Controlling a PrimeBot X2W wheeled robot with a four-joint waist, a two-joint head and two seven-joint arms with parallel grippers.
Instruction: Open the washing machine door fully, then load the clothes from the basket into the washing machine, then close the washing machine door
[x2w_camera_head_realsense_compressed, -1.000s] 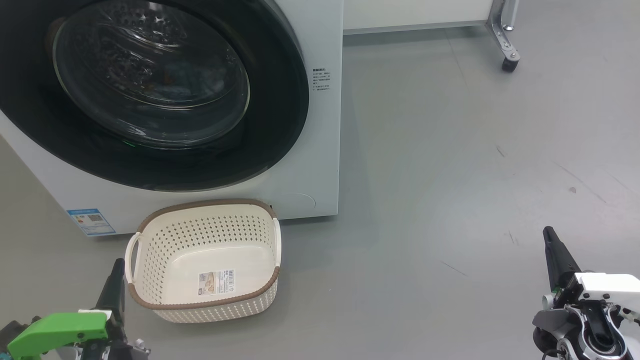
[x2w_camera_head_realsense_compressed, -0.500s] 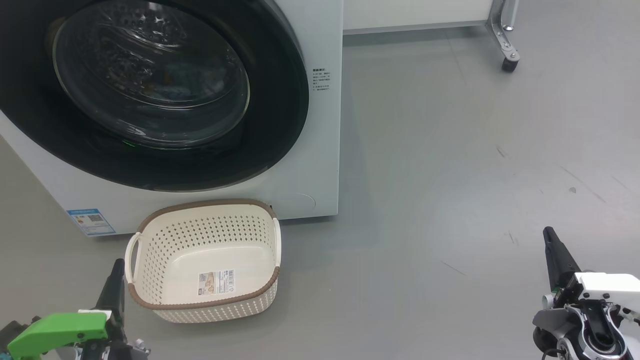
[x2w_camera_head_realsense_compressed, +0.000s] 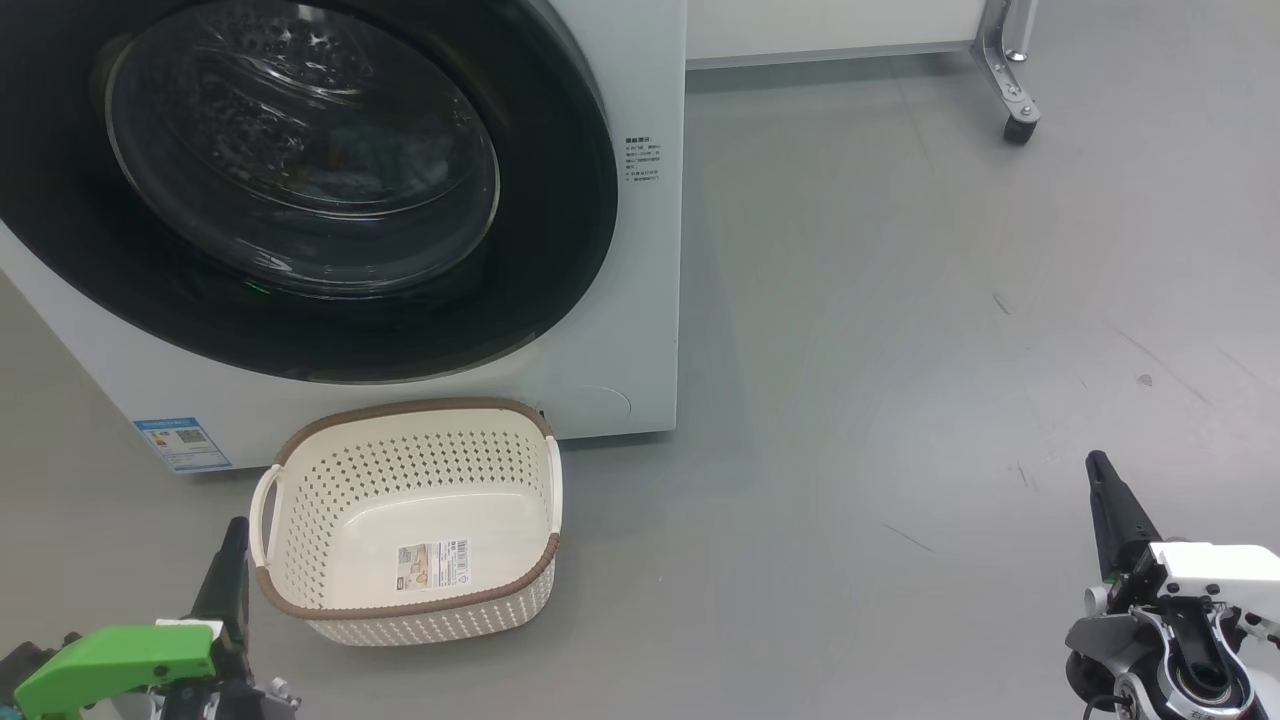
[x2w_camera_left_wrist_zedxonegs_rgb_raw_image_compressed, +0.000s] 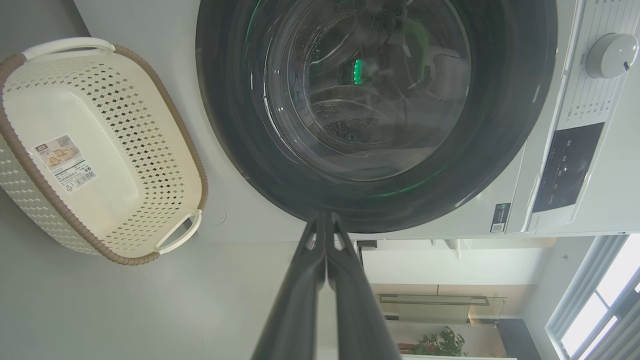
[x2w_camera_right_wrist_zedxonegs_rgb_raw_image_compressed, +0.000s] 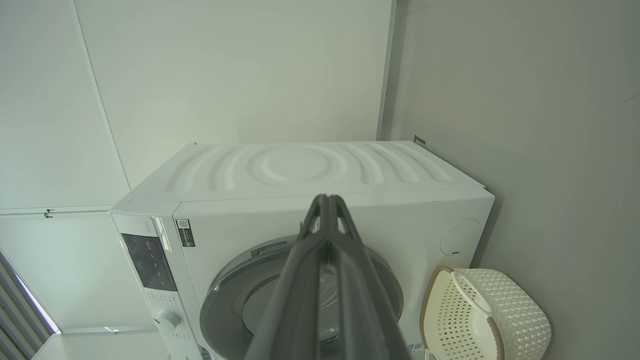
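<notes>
The white washing machine (x2w_camera_head_realsense_compressed: 645, 300) stands at the back left with its round black-rimmed door (x2w_camera_head_realsense_compressed: 565, 240) shut against the front. Through the glass bowl I dimly see dark cloth (x2w_camera_head_realsense_compressed: 345, 185), apparently the clothes. The cream perforated basket (x2w_camera_head_realsense_compressed: 410, 470) sits on the floor before the machine with just a label sticker inside. My left gripper (x2w_camera_head_realsense_compressed: 236, 526) is shut and holds nothing, just left of the basket. My right gripper (x2w_camera_head_realsense_compressed: 1097, 462) is shut and holds nothing, far to the right. In the left wrist view the shut left gripper (x2w_camera_left_wrist_zedxonegs_rgb_raw_image_compressed: 322, 216) points at the door's rim (x2w_camera_left_wrist_zedxonegs_rgb_raw_image_compressed: 240, 150) beside the basket (x2w_camera_left_wrist_zedxonegs_rgb_raw_image_compressed: 125, 150).
A metal frame leg with a caster (x2w_camera_head_realsense_compressed: 1018, 128) stands at the back right. Grey floor (x2w_camera_head_realsense_compressed: 900, 350) stretches between the machine and my right arm. A blue sticker (x2w_camera_head_realsense_compressed: 182, 443) marks the machine's lower front. Its control knob (x2w_camera_left_wrist_zedxonegs_rgb_raw_image_compressed: 610, 55) and dark panel show in the left wrist view.
</notes>
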